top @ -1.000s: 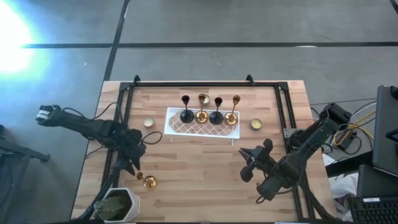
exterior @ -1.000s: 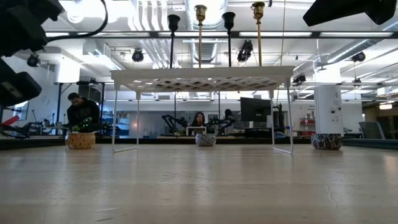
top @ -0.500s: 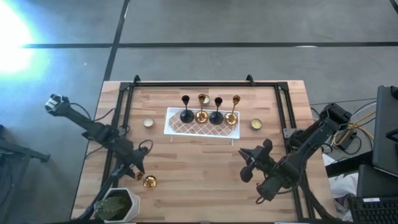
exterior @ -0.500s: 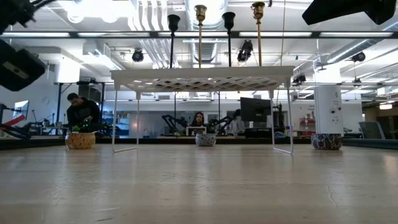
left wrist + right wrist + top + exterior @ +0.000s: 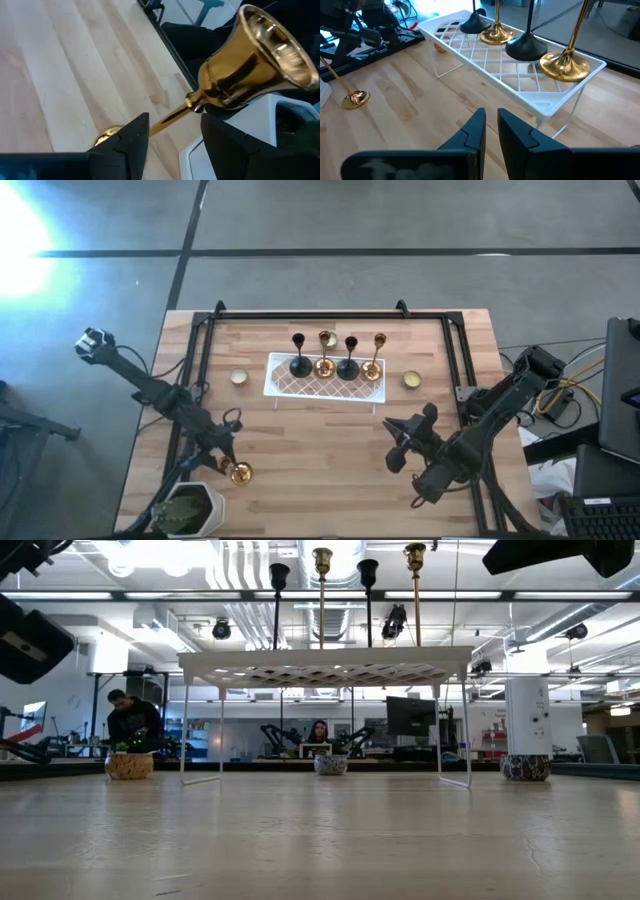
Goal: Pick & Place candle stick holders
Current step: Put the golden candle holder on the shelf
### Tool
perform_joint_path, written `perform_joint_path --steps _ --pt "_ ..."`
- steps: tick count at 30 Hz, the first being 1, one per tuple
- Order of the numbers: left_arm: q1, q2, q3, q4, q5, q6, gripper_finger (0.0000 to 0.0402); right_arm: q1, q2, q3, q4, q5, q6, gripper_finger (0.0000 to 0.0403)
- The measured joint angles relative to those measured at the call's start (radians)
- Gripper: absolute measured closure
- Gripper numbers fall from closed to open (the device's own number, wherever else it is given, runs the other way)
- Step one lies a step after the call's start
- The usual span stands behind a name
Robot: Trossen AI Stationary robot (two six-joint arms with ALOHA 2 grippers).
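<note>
The left gripper [image 5: 172, 132] has its fingers [image 5: 131, 136] open around the stem of a gold holder [image 5: 238, 472] lying tilted at the counter's [image 5: 320, 470] left front. The right gripper [image 5: 491, 131] is hovering right of centre, fingers nearly together. Four holders [image 5: 337, 356] are standing on the tray [image 5: 300, 388].

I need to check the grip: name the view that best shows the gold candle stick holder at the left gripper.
Left wrist view: the gold candle stick holder fills it, stem between the left gripper fingers. High view shows it small; right wrist view, distant; low view, not at all.
</note>
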Motion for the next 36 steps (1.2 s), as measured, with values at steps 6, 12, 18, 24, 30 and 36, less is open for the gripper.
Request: perform_joint_path --steps 6,12,18,24,30,36 --pt "0.0 0.027 -0.019 0.065 0.022 0.02 0.0219 0.0 0.0 0.0 0.003 0.0 -0.008 0.036" --pt "0.0 0.044 -0.032 0.111 0.024 0.069 0.0221 0.0 0.0 0.0 0.007 0.001 -0.008 0.036" --pt "0.0 0.05 -0.032 0.131 0.022 0.122 0.0262 0.0 0.0 0.0 0.007 0.001 -0.008 0.036" --pt "0.0 0.049 -0.031 0.148 -0.036 0.163 0.0363 0.0 0.0 0.0 0.008 0.001 -0.012 0.036" --pt "0.001 0.048 -0.029 0.16 -0.127 0.095 0.0382 0.0 0.0 0.0 0.009 0.001 -0.027 0.036" --pt "0.001 0.049 0.059 0.145 -0.153 0.066 0.0382 0.0 0.0 0.0 0.01 0.001 -0.027 0.036"
